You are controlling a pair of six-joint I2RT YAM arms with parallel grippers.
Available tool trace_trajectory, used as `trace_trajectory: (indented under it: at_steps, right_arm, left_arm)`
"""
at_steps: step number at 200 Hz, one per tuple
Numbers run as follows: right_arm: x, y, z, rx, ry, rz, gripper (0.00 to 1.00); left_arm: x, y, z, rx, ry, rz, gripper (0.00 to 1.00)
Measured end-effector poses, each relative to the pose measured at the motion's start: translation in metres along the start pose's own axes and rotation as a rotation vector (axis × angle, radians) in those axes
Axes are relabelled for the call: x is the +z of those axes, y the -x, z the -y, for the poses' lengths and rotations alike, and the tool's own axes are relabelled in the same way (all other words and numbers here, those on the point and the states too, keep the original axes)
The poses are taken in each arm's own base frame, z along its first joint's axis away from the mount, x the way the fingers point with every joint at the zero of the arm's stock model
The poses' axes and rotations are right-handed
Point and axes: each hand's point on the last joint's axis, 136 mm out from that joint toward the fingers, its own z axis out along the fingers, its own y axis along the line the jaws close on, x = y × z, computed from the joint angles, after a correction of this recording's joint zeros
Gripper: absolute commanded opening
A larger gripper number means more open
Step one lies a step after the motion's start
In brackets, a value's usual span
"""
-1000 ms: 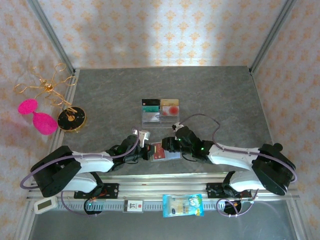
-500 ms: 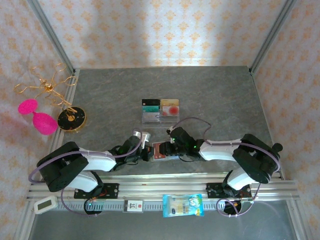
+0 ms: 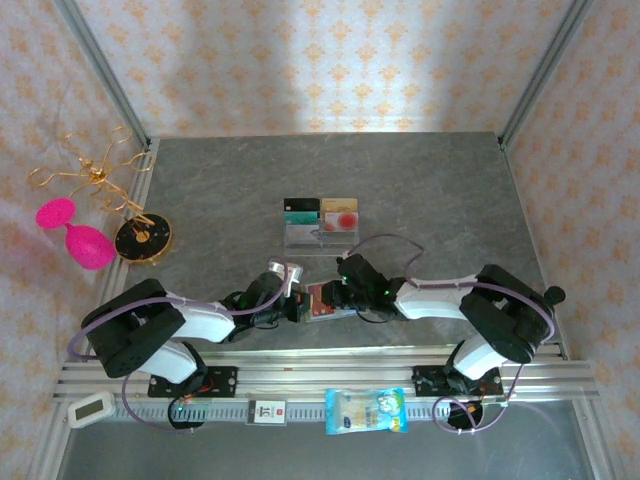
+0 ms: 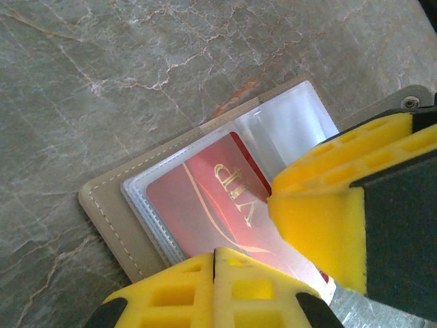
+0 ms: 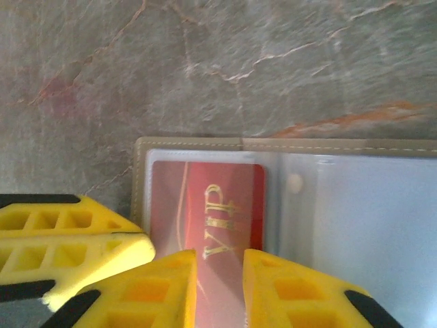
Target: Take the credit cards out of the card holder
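The card holder (image 3: pixel 322 301) lies open near the table's front edge, tan rim (image 4: pixel 109 205) with clear pockets (image 5: pixel 355 205). A red VIP credit card (image 4: pixel 205 198) (image 5: pixel 218 198) lies in its left pocket. My left gripper (image 3: pixel 297 304) (image 4: pixel 216 287) is shut, its tips pressed on the holder's near edge beside the card. My right gripper (image 3: pixel 336 296) (image 5: pixel 220 287) stands narrowly open, its fingertips (image 4: pixel 321 212) resting on the red card, which shows in the gap between them. More credit cards (image 3: pixel 320 211) stand in a clear tray (image 3: pixel 318 238) further back.
A gold wire stand (image 3: pixel 90 175), pink objects (image 3: pixel 80 238) and a black round disc (image 3: pixel 142 238) sit at the far left. A blue packet (image 3: pixel 366 411), a small label (image 3: pixel 266 411) and a white device (image 3: pixel 90 408) lie on the front rail.
The right arm has moved down onto the card holder, and its jaws have narrowed slightly. The left gripper stayed shut at the holder's left edge.
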Motion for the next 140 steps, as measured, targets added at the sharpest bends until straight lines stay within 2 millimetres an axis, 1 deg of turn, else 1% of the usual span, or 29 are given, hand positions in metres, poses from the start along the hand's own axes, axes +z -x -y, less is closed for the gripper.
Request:
trace_trajectory:
  at_steps: [24, 44, 62, 83, 106, 140]
  right_arm:
    - [-0.007, 0.001, 0.014, 0.017, -0.055, 0.031, 0.28]
    - [-0.008, 0.001, 0.018, 0.021, -0.077, 0.038, 0.27]
    - [-0.01, 0.002, 0.017, 0.01, -0.075, 0.045, 0.24]
    - [-0.019, 0.008, 0.009, -0.013, -0.053, 0.07, 0.22]
    - [-0.022, 0.01, 0.001, -0.038, -0.018, 0.071, 0.22]
    - [-0.016, 0.001, 0.002, -0.048, -0.004, 0.024, 0.22]
  left_arm:
    - [0.0, 0.0, -0.001, -0.003, 0.001, 0.0, 0.0]
    - [-0.001, 0.001, -0.003, -0.006, 0.003, 0.0, 0.0]
    - [-0.005, 0.001, -0.003, 0.003, 0.01, -0.005, 0.0]
    - [-0.01, 0.005, 0.005, 0.023, -0.002, 0.001, 0.0]
    - [-0.008, 0.005, 0.012, 0.045, -0.01, -0.01, 0.0]
    - [-0.001, -0.005, 0.001, 0.047, 0.026, -0.046, 0.0]
